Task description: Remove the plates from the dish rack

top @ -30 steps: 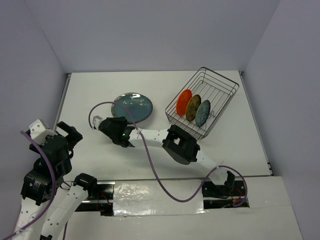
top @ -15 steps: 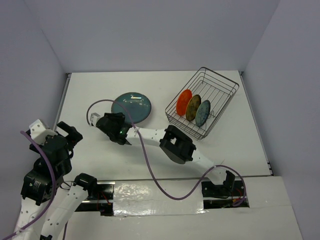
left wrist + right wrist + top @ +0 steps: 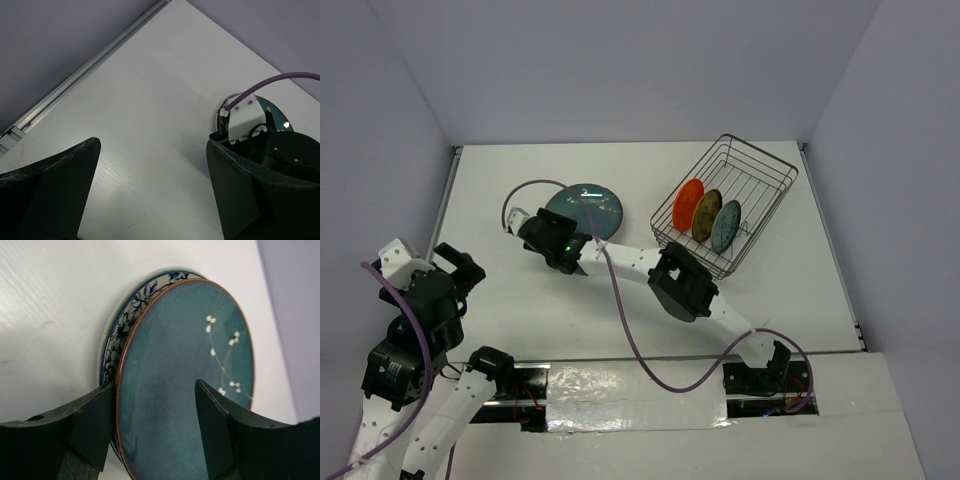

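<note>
Since a second ago the right gripper [image 3: 152,390] has slid up the desk [image 3: 500,300] and spread its jaws, which now straddle the dark teal plate [image 3: 185,365] without pinching it. That plate lies flat on the floral plate [image 3: 122,325] (probably stacked to save room). The left gripper [image 3: 152,150] idles, jaws apart and empty. Three plates stand slotted in the one dish rack [image 3: 760,170]: orange-red [image 3: 688,205], olive-brown [image 3: 706,215] and blue-patterned [image 3: 725,226]. Two are out.

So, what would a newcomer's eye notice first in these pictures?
A dark teal plate lies on a floral-rimmed plate left of centre, the right pincer open at its near rim. In the wire dish rack at the back right, three small plates stand upright: orange-red, olive-brown, blue.
</note>
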Robot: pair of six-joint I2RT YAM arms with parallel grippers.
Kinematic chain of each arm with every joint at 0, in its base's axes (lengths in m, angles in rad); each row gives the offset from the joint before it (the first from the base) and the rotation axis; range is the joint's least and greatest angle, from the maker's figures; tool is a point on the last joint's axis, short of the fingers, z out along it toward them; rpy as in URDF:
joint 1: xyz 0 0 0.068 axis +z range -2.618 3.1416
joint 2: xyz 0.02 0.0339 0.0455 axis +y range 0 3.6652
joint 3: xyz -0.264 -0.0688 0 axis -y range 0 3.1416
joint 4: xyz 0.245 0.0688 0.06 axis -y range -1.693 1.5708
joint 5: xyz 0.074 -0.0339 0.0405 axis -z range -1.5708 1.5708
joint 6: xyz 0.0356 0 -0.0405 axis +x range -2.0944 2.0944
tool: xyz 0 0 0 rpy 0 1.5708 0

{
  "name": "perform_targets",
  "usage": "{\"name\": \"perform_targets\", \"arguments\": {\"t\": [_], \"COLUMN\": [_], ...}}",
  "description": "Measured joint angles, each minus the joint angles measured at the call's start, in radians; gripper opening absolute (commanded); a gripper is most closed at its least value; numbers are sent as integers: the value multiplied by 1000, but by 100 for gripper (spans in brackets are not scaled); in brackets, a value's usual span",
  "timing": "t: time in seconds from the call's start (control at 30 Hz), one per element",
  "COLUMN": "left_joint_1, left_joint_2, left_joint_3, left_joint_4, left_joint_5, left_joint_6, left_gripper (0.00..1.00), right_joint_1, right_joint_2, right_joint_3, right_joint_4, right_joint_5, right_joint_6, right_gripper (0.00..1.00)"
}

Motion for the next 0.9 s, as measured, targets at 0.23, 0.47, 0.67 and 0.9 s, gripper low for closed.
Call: {"name": "perform_targets", "arguments": {"t": [0.23, 0.47, 0.67, 0.9], "left_joint_1": [0, 0, 0, 0], "left_joint_2": [0, 0, 0, 2], "left_joint_3": [0, 0, 0, 0], "left_joint_4": [0, 0, 0, 2], "left_joint_5": [0, 0, 1, 11], "left_joint_6": [0, 0, 1, 5], "left_gripper": [100, 100, 100, 100], "right_joint_1": [-24, -32, -93, -347], "right_joint_2": [-133, -344, -550, -841], "right_joint_3": [-97, -193, -307, -411], "right_joint_4": [-38, -10, 19, -145], "right_joint_5": [-219, -418, -505, -435], "right_joint_6": [154, 293, 481, 850], "right_gripper": [100, 100, 100, 100]}}
